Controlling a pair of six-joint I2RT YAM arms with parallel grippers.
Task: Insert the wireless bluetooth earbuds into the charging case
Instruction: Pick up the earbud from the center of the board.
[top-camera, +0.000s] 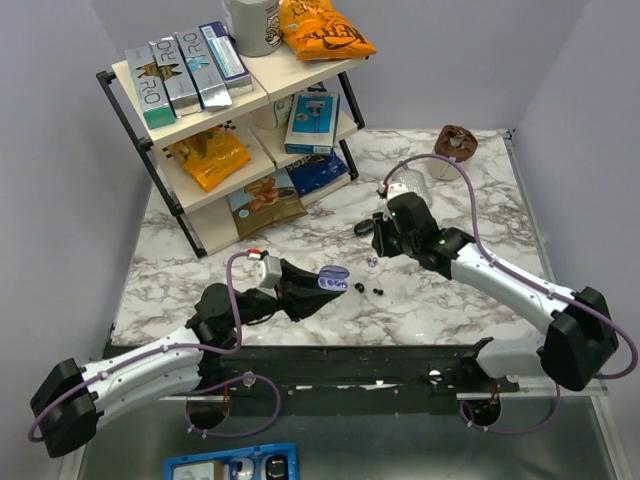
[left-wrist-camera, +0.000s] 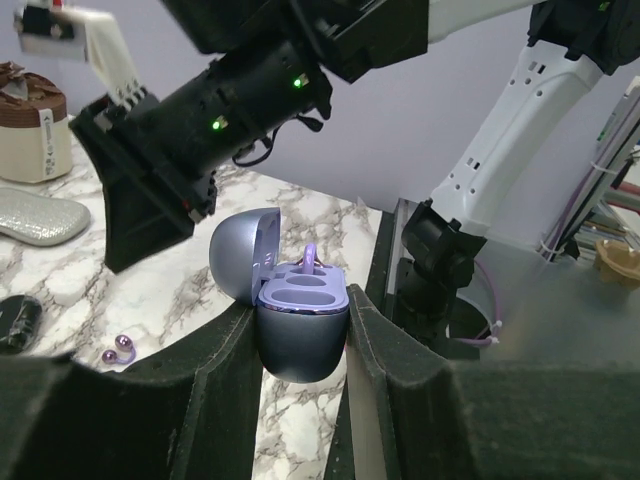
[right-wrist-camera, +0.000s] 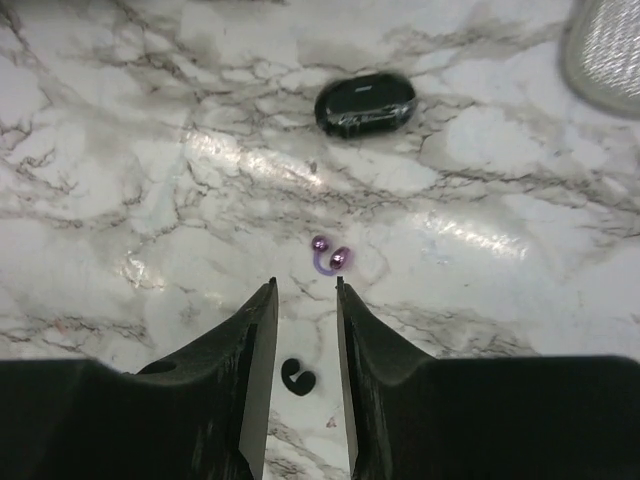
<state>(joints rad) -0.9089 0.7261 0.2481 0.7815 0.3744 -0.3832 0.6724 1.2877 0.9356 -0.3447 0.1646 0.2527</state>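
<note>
My left gripper (left-wrist-camera: 300, 312) is shut on the open purple charging case (left-wrist-camera: 300, 322), held above the table with its lid (left-wrist-camera: 243, 257) tipped back. One purple earbud (left-wrist-camera: 310, 260) stands in a far slot; the near slot is empty. The case also shows in the top view (top-camera: 331, 277). A second purple earbud (right-wrist-camera: 329, 256) lies on the marble just beyond my right gripper (right-wrist-camera: 306, 285), which is open and empty above the table. It also shows in the top view (top-camera: 372, 262) and the left wrist view (left-wrist-camera: 118, 348).
A black earbud (right-wrist-camera: 296, 376) lies between my right fingers on the table, and a black case (right-wrist-camera: 365, 103) lies farther off. A silvery pouch (right-wrist-camera: 605, 45) is at the far right. A shelf (top-camera: 215, 110) with boxes and snack bags stands back left, a brown cup (top-camera: 457, 143) back right.
</note>
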